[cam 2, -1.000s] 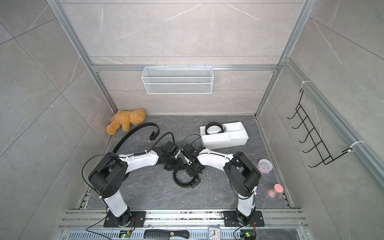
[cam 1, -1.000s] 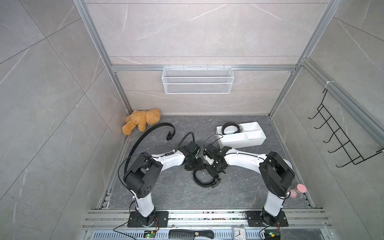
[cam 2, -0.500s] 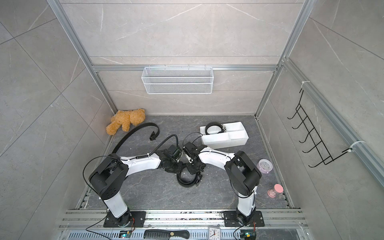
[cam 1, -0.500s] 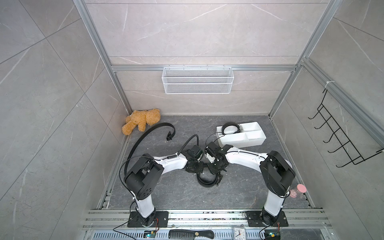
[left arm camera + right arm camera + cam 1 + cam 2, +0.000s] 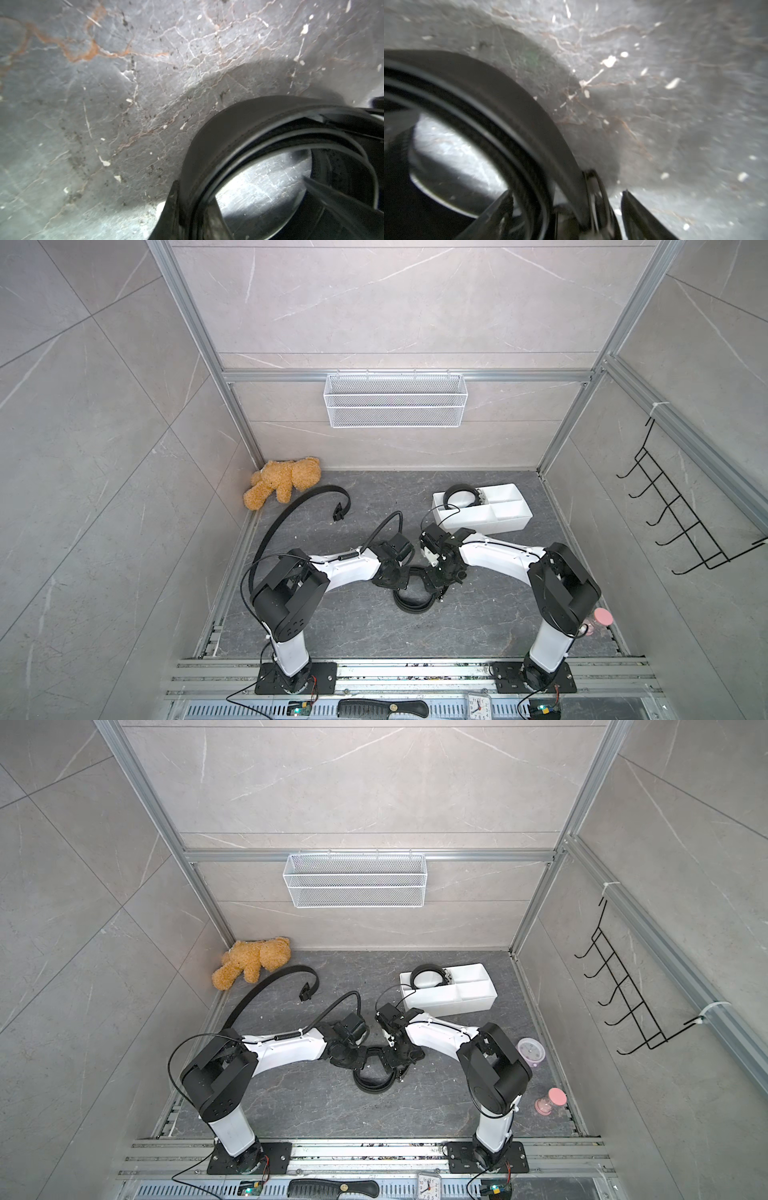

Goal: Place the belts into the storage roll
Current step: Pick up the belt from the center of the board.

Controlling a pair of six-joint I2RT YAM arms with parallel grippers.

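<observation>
Stock as I see it from the desk:
- Belt no. 1 (image 5: 411, 602): coiled, on table, near storage roll (image 5: 498, 526), on its arm-base side.
- Belt no. 2 (image 5: 457, 498): coiled, inside a corner compartment of roll.
- Belt no. 3 (image 5: 291, 510): uncoiled, well apart from roll.
- L claw (image 5: 193, 218): clenched on no. 1's coil wall.
- R claw (image 5: 564, 207): jaws apart, astride same coil by its buckle, gripping nothing.
- Risks, my guess: w/ one pinch only, coil may spring loose on lift and tail could snag roll's rim. Buckle weight may tip it.

Overhead pair; close wrist views, same belt (image 5: 207, 143) (image 5: 521, 108)
</observation>
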